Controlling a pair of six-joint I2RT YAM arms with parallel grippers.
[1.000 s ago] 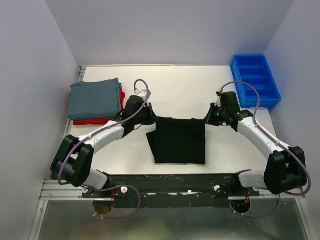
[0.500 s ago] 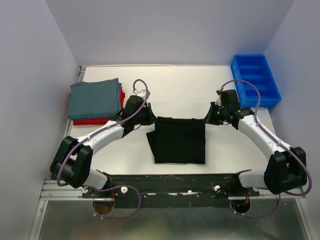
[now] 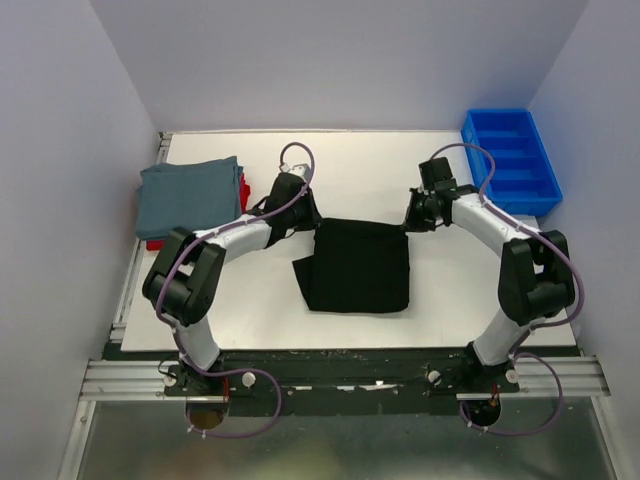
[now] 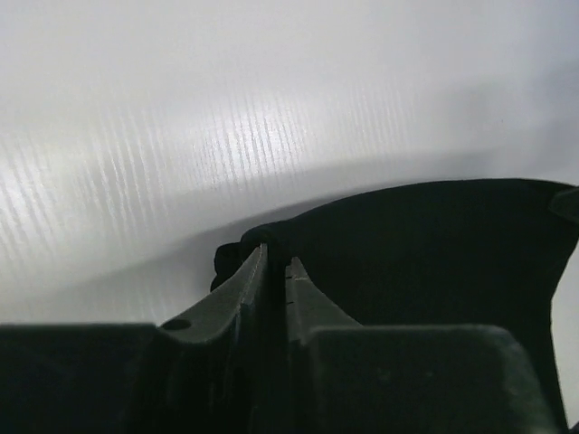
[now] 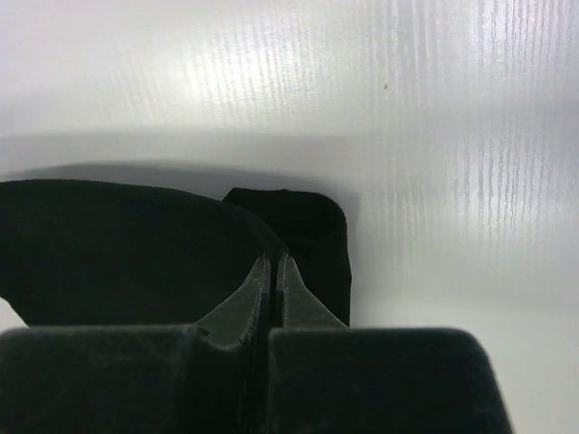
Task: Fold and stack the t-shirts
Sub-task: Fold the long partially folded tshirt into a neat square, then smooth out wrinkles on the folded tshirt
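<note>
both pincers clench far corners of the black tee (image 3: 358,270): left gripper (image 3: 312,224) at 11 o'clock, right gripper (image 3: 408,218) at 1; the cloth lies toward 6 o'clock.

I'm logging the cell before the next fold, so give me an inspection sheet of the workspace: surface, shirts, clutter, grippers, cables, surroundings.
Surface: white table, no stains seen.
Job's things: black t-shirt partly folded at centre; grey-blue t-shirt folded on top of red t-shirt, far left.
Clutter: blue bin at the far right corner.
Grippers: left gripper and right gripper each shut on a far corner of the black t-shirt.
Cables: purple cables loop along both arms, clear of the cloth.
Surroundings: pale walls; metal rails, a dark beam and grey floor at the front.
</note>
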